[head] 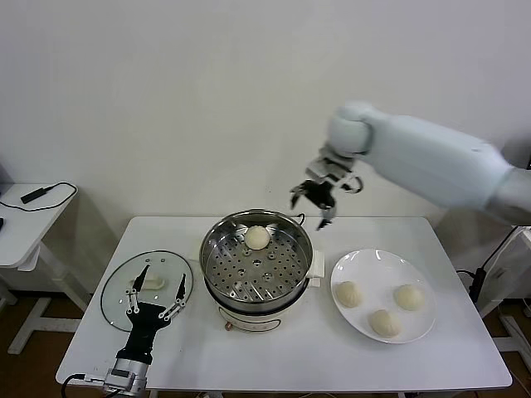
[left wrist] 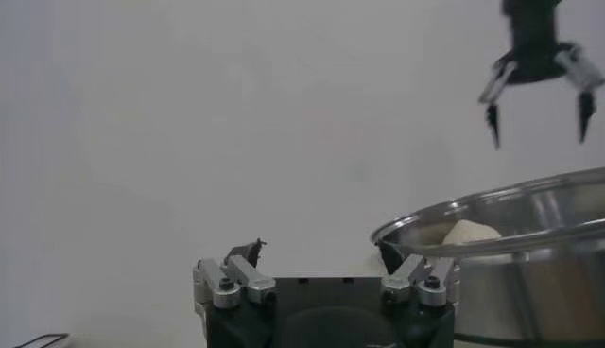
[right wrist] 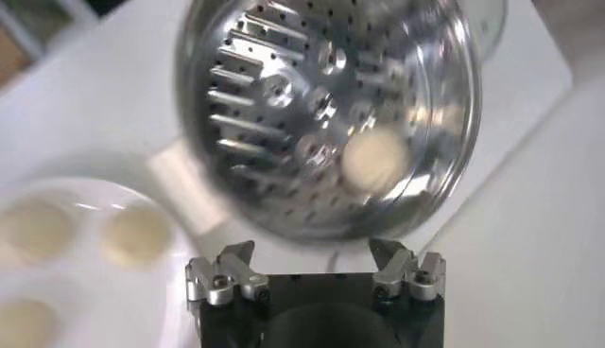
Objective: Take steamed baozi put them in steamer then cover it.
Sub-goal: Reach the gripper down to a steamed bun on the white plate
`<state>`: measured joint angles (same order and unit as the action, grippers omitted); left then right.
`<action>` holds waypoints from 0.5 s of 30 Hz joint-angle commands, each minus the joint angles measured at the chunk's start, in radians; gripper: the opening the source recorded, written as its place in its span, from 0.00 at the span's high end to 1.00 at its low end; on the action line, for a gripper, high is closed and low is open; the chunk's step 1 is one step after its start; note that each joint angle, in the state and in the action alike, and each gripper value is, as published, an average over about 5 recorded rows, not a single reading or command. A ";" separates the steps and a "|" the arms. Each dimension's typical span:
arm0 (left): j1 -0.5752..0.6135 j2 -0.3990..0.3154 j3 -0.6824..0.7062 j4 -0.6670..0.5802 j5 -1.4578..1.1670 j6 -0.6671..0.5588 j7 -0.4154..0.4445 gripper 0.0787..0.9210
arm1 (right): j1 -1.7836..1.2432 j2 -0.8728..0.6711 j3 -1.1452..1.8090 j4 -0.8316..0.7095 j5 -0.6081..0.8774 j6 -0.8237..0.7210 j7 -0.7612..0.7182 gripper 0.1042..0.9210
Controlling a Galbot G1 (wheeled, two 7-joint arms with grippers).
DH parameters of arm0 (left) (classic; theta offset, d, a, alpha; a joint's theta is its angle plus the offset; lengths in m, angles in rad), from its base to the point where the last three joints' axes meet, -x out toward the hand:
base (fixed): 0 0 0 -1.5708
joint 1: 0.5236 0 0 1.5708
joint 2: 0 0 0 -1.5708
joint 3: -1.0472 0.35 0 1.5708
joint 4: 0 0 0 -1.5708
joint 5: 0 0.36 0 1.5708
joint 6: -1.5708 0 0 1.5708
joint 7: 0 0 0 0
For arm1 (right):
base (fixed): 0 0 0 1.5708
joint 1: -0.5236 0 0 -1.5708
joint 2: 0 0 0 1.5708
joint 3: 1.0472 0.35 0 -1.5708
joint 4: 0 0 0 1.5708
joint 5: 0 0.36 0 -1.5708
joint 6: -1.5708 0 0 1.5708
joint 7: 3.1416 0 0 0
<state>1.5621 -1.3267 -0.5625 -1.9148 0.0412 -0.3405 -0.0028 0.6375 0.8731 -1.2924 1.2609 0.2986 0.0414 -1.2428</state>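
Observation:
The steamer [head: 217, 242] stands mid-table with one baozi [head: 257, 237] resting at the back of its perforated tray. Three more baozi [head: 384, 322] lie on the white plate [head: 377, 264] to its right. My right gripper [head: 314, 207] hangs open and empty above the steamer's back right rim; its wrist view looks down on the steamer [right wrist: 274, 95], the bun inside [right wrist: 373, 158] and the plate's baozi [right wrist: 137, 234]. Over the glass lid [head: 116, 290], my left gripper [head: 154, 290] is open, its fingers either side of the white knob [head: 152, 283]. The left wrist view shows the steamer [left wrist: 539, 274] and the right gripper [left wrist: 536, 104] beyond.
A white table [head: 431, 361] carries everything, with its front edge close to the plate and lid. A lower side table [head: 21, 232] with a black cable stands at the far left. A plain wall is close behind.

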 commanded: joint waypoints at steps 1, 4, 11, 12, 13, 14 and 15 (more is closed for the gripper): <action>-0.002 0.001 0.003 0.002 0.000 0.005 0.000 0.12 | -0.012 -0.246 -0.193 0.090 0.177 -0.174 0.088 0.12; -0.006 0.001 0.005 0.005 0.001 0.006 0.000 0.12 | -0.090 -0.244 -0.183 0.079 0.155 -0.181 0.121 0.12; -0.008 -0.002 0.006 0.009 0.002 0.004 -0.001 0.12 | -0.226 -0.188 -0.142 0.024 0.149 -0.203 0.215 0.12; -0.008 -0.002 0.006 0.010 0.002 0.003 -0.002 0.12 | -0.240 -0.178 -0.134 0.013 0.150 -0.206 0.224 0.12; -0.007 -0.002 0.005 0.010 0.002 0.003 -0.002 0.12 | -0.252 -0.169 -0.127 0.004 0.150 -0.208 0.230 0.12; -0.006 -0.002 0.005 0.009 0.002 0.002 -0.002 0.12 | -0.262 -0.161 -0.121 -0.002 0.150 -0.210 0.232 0.12; -0.005 -0.001 0.004 0.008 0.002 0.002 -0.002 0.12 | -0.270 -0.154 -0.116 -0.007 0.149 -0.212 0.233 0.12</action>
<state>1.5571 -1.3281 -0.5594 -1.9067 0.0424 -0.3382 -0.0047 0.4815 0.7304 -1.3966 1.2765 0.4104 -0.1201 -1.0911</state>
